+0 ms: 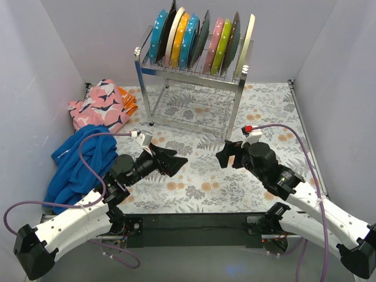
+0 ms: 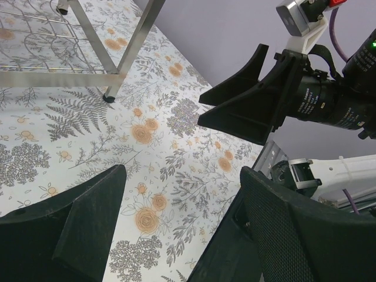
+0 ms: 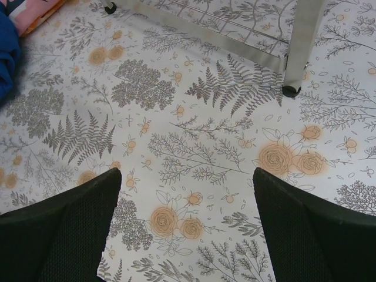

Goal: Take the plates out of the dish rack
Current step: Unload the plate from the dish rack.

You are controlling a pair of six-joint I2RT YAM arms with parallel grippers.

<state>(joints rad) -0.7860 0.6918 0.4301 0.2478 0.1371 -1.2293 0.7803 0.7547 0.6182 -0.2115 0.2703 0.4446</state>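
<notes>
Both arms reach out low over the surface (image 1: pixel 200 182) from the near edge. They bend at the elbow, and their tips point in toward each other in the middle. The left claw (image 1: pixel 178 161) is spread wide and holds nothing. Its two black fingers (image 2: pixel 282 235) are flat wedge shapes with a rough, bumpy face. The right claw (image 1: pixel 224 157) is spread wide too, with nothing in it. It faces the left one with a gap between them. The surface is covered with grey ferns and orange roses. The dish rack (image 1: pixel 188 74) stands at the far side, made of thin shiny metal wire with four straight legs. The plates (image 1: pixel 197 41) stand on edge in a row in its top. They are smooth, and come in blue with dots, orange, pink, green, cream and dark. A soft blue cloth (image 1: pixel 79 164) and a pink cloth (image 1: pixel 100 106) with a pattern lie crumpled on the left.
</notes>
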